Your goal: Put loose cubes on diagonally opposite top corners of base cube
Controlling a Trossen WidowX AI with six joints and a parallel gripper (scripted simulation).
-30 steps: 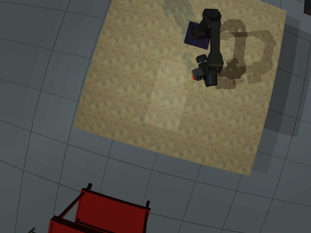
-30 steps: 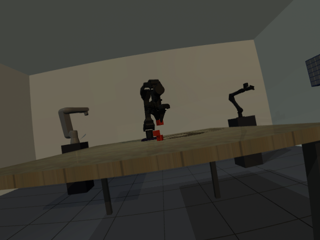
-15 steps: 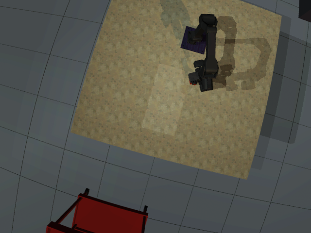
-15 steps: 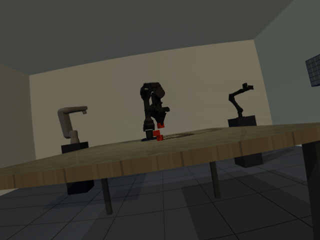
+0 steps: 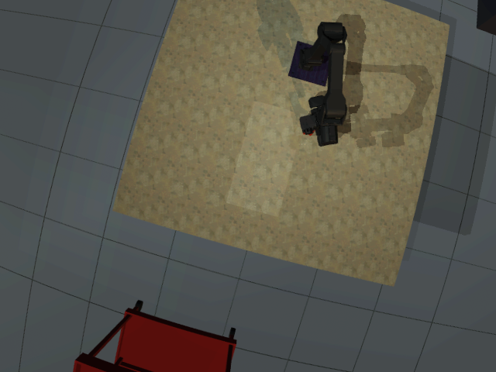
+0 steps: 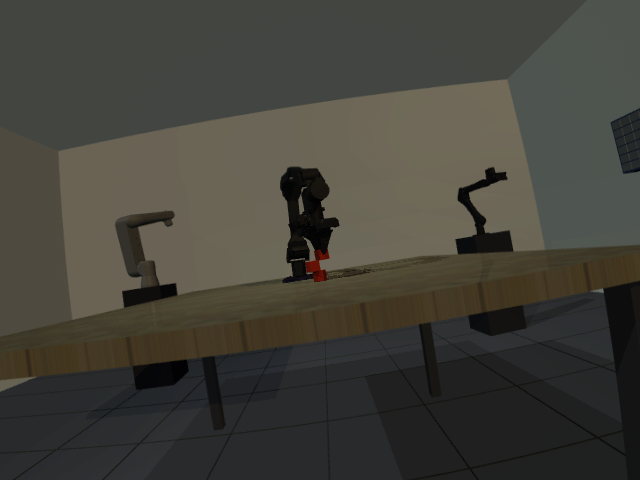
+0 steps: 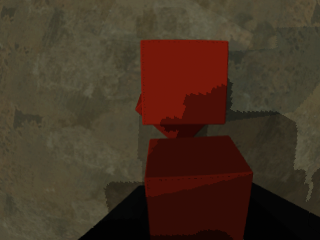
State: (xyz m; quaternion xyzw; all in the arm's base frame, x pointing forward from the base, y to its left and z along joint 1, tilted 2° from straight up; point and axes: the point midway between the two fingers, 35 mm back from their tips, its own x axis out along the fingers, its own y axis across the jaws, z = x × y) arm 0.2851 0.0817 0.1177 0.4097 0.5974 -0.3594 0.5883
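Note:
My gripper is shut on a red loose cube and holds it above the stack, pointing down. The other loose cube rests on the red base cube, offset to one side, and looks level. In the wrist view the base cube is turned against it and mostly hidden, with only two corner parts showing. The held cube is directly below the placed cube in that view, with a narrow gap between their outlines. In the top view the arm hides nearly all the red.
The arm stands on a dark purple base plate on the table. A red cart is on the floor. Two other arms stand on black pedestals beyond the table.

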